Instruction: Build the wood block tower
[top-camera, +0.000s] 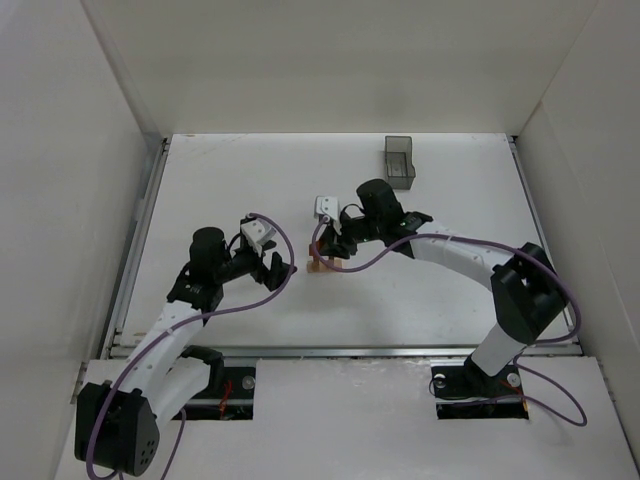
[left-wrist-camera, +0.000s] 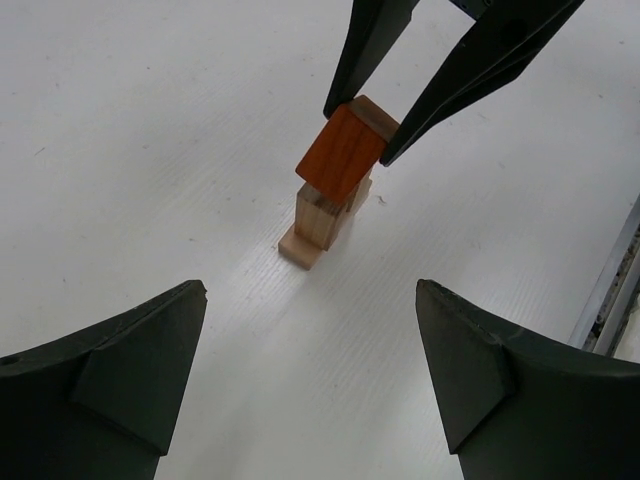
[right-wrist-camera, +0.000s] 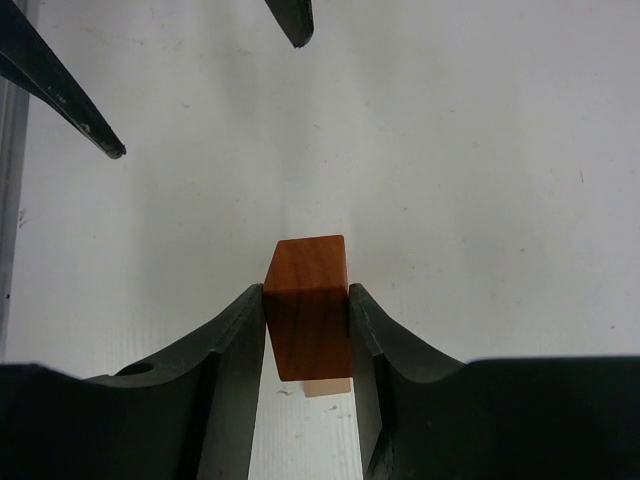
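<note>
While the right gripper (right-wrist-camera: 306, 293) clamps the orange wooden block (right-wrist-camera: 308, 315) tilted over the pale tan wooden block stack (left-wrist-camera: 318, 222) mid-frame on the white table (top-camera: 450, 210), the left gripper (left-wrist-camera: 310, 292) gapes empty nearby; a crooked release would likely topple the slim stack

place: robot lab test cell | surface: white table (top-camera: 420, 300), boxed in by plain white panels (top-camera: 330, 60) at its far edge and both sides | fixtures: left arm (top-camera: 165, 335) and right arm (top-camera: 465, 257) bolted at near edge, metal rail (top-camera: 350, 351) along it | wiring: loose purple cables (top-camera: 250, 304)
</note>
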